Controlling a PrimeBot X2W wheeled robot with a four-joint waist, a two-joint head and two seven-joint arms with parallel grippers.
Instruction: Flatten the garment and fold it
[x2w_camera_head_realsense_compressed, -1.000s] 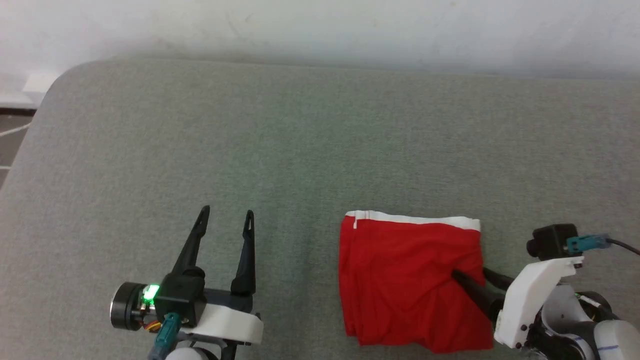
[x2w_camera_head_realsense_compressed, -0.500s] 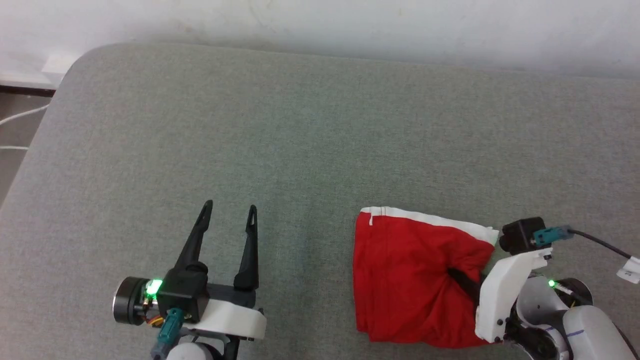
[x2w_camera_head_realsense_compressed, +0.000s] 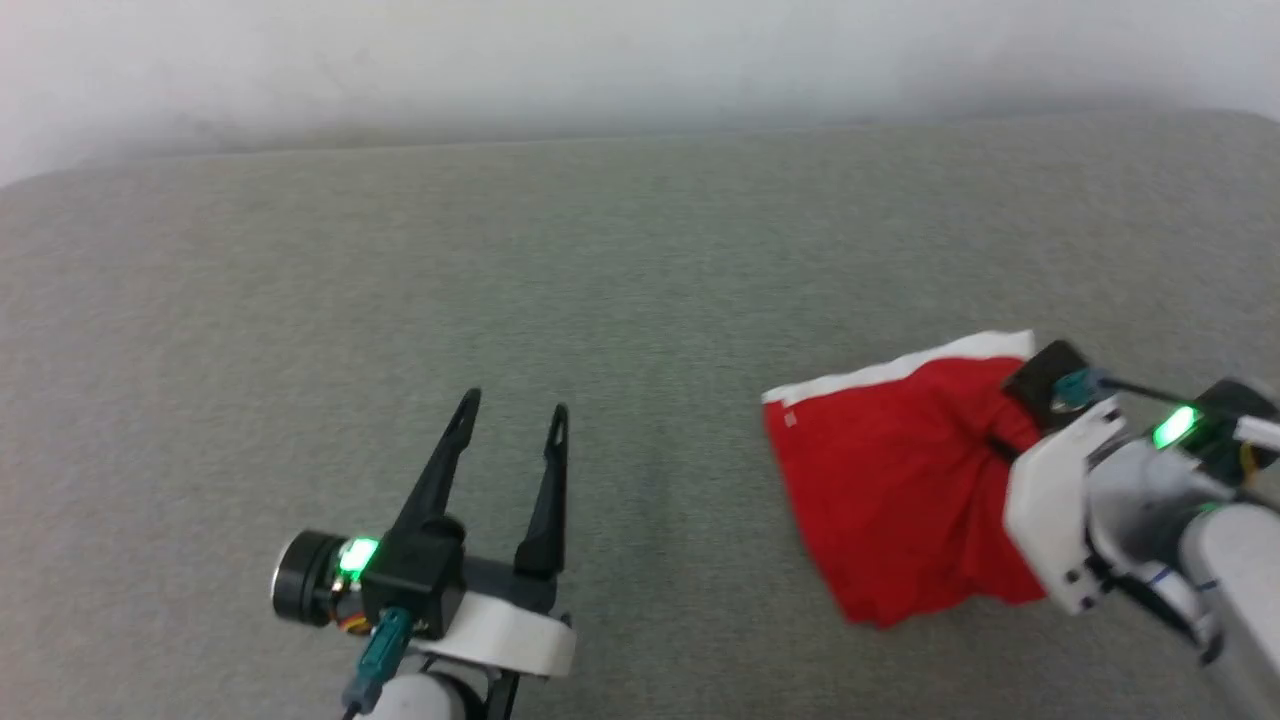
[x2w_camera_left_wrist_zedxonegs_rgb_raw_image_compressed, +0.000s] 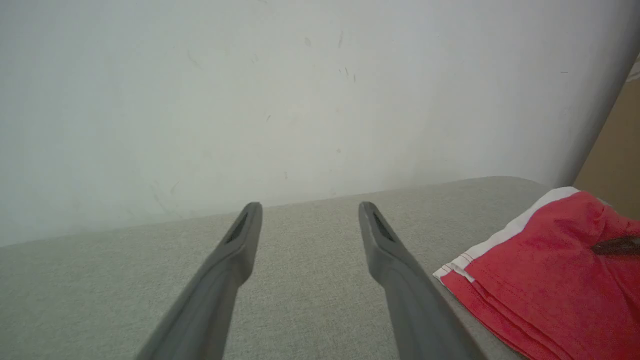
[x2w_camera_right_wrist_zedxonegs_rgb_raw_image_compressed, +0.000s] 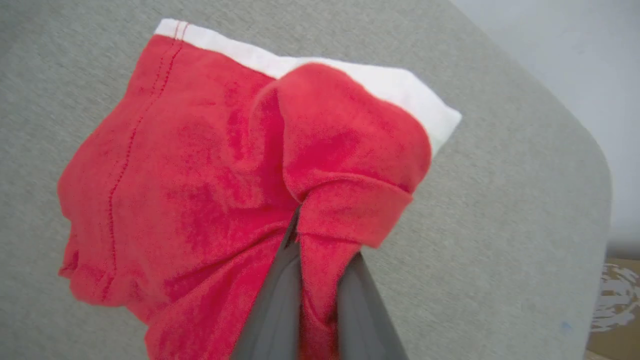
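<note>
Shorts (x2w_camera_head_realsense_compressed: 900, 500) of thin red fabric, with a white band along the far edge, lie in rumpled folded layers near the right edge of the bench (x2w_camera_head_realsense_compressed: 600, 250), a flat surface of grey woven cloth with a rounded corner. Right gripper (x2w_camera_right_wrist_zedxonegs_rgb_raw_image_compressed: 325, 250) is clamped on a bunched fold at the right side of the shorts, the cloth pinched between its two dark fingers. Left gripper (x2w_camera_head_realsense_compressed: 515, 405) hovers well left of the shorts, fingers spread apart, holding nothing.
</note>
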